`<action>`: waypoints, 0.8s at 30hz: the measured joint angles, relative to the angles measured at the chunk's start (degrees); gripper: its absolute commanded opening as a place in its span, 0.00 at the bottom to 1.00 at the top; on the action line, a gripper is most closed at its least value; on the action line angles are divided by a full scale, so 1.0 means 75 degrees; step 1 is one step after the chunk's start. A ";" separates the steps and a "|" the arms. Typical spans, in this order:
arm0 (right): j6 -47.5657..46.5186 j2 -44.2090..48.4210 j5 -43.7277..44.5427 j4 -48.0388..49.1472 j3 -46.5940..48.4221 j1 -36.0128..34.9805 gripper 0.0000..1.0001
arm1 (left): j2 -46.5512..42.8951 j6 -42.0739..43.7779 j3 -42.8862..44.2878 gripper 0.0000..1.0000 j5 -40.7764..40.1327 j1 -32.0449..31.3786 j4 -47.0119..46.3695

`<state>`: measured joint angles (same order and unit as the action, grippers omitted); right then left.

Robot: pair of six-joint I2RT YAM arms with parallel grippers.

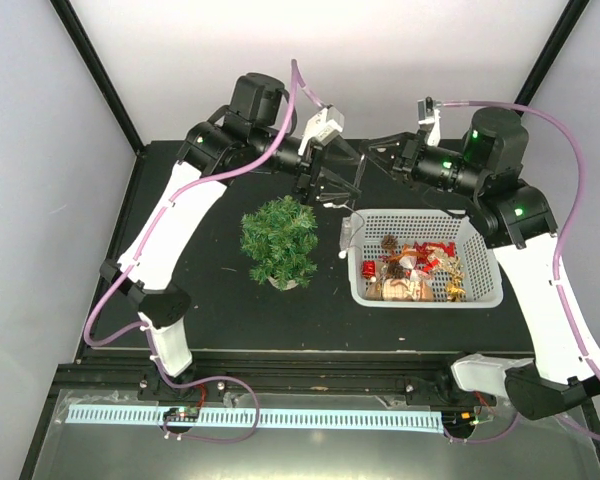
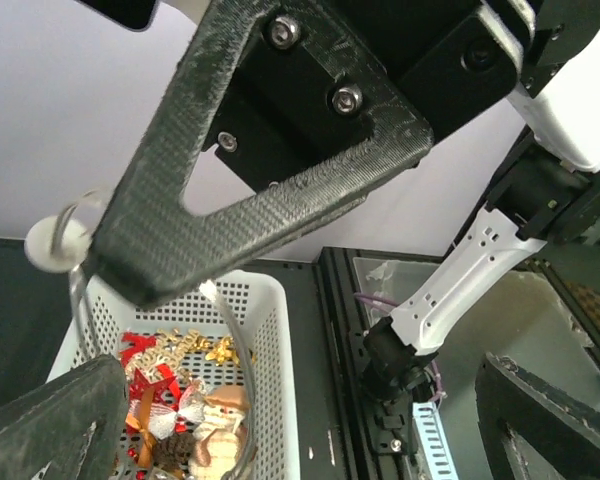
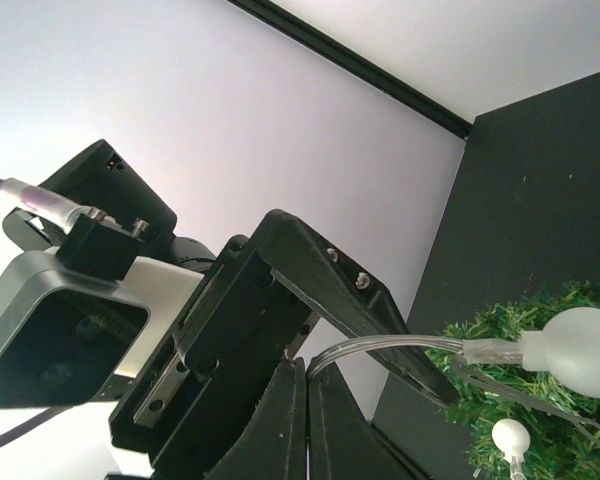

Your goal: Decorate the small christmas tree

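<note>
Clear wire [image 3: 400, 345] strung with white bulbs [image 3: 580, 350] hangs from the right gripper [image 3: 305, 388], its jaws pinched shut on it. The left gripper [image 1: 337, 193] hovers alongside, jaws wide and empty, probably to share the strand. The small christmas tree [image 1: 279, 240] stands on the table [image 1: 220, 320], left of the basket [image 1: 425, 297].

Deep green on the small christmas tree [image 1: 279, 240], matte black table [image 1: 210, 310] beneath. White basket [image 1: 425, 297], a dotted grid of holes, red and gold ornaments [image 1: 420, 268] inside. Milky white bulbs, clear light string [image 3: 580, 350]. Mauve cable [image 3: 20, 195].
</note>
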<state>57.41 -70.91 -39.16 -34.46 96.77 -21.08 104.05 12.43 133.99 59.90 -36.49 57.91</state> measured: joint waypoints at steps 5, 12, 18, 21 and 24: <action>0.0096 -0.0125 -0.0003 0.0172 -0.0067 -0.0134 0.02 | 0.0204 0.0082 0.0125 0.78 -0.0184 -0.0119 -0.0029; 0.0146 -0.0140 -0.0003 0.0280 -0.0149 -0.0143 0.02 | 0.0446 0.0184 0.0125 0.34 -0.0213 -0.0195 -0.0017; 0.0166 -0.0152 -0.0003 0.0306 -0.0254 -0.0143 0.03 | 0.0458 0.0326 0.0137 0.11 -0.0315 -0.0239 0.0023; 0.0169 -0.0154 -0.0003 0.0312 -0.0280 -0.0143 0.04 | 0.0458 0.0364 0.0137 0.02 -0.0388 -0.0242 0.0061; 0.0169 -0.0157 -0.0009 0.0312 -0.0294 -0.0143 0.07 | 0.0458 0.0443 0.0137 0.02 -0.0475 -0.0242 0.0090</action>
<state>58.67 -72.10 -39.22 -32.12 94.56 -22.15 107.48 15.75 135.02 56.34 -38.30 58.59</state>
